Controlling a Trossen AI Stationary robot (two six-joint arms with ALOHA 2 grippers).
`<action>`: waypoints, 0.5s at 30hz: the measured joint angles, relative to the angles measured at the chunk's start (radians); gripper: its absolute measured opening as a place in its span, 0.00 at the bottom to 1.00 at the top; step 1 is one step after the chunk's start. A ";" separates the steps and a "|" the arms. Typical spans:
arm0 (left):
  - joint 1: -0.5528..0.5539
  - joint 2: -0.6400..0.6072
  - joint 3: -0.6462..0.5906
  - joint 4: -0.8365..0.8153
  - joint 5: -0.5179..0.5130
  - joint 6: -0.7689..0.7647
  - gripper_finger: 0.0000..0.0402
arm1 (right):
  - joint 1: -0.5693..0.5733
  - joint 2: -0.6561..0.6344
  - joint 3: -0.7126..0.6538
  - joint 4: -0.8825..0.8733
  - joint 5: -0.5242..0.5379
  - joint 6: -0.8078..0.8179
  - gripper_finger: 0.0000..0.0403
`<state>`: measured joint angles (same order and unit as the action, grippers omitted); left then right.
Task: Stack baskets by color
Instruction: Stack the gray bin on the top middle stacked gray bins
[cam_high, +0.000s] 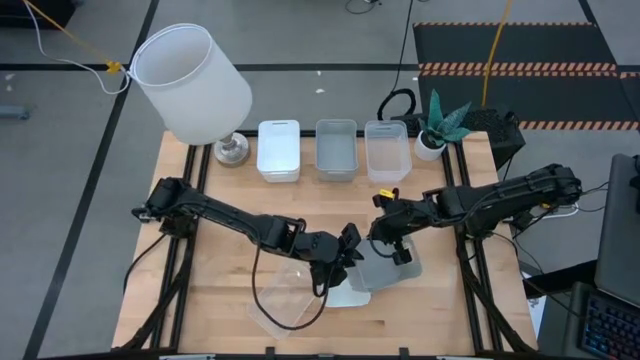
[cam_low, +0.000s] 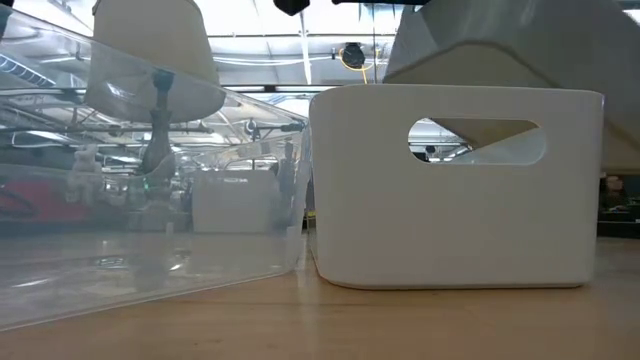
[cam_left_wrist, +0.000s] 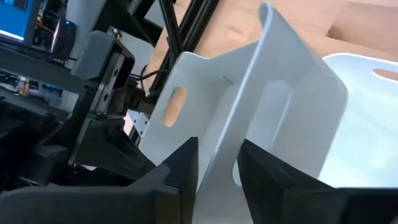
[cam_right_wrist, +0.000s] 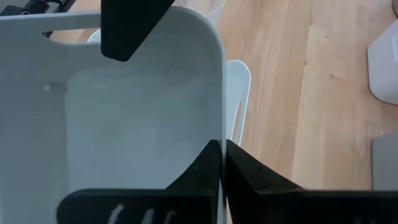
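- Nearest the low camera: clear see-through rectangular plastic basket (cam_low: 150, 200), lying tilted at the table's front left, untouched — probably waiting its turn.
- Just right of it, opaque white rectangular plastic basket (cam_low: 455, 190) upright on the wooden table (cam_high: 220, 200), handle slot facing the low camera.
- Left gripper (cam_left_wrist: 217, 165) straddles the raised grey basket's end wall, one finger each side; gap narrow, real clamp or not — cannot tell.
- Right gripper (cam_right_wrist: 222, 163) pinched shut on the wall of the same grey rectangular plastic basket (cam_right_wrist: 124, 106), held tilted over the white one; judged mid-carry toward the grey pile.
- Back row, left to right: white stack (cam_high: 278, 150), grey stack (cam_high: 336, 150), clear stack (cam_high: 386, 150), side by side as colour targets.
- Big white lampshade (cam_high: 192, 82) back left, not involved.
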<state>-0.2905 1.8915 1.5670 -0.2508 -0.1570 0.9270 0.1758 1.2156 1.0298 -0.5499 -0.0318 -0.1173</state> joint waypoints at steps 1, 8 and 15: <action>0.000 0.000 0.000 0.000 0.000 0.008 0.25 | 0.000 0.000 0.000 0.000 0.000 0.000 0.01; 0.000 0.000 0.000 -0.003 0.000 0.043 0.16 | 0.000 0.000 0.000 0.000 0.005 0.030 0.03; 0.001 0.001 0.000 -0.002 -0.006 0.034 0.14 | 0.000 -0.021 0.000 0.031 0.115 0.084 0.21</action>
<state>-0.2893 1.8923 1.5669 -0.2527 -0.1628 0.9613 0.1760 1.1948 1.0298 -0.5192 0.0834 -0.0332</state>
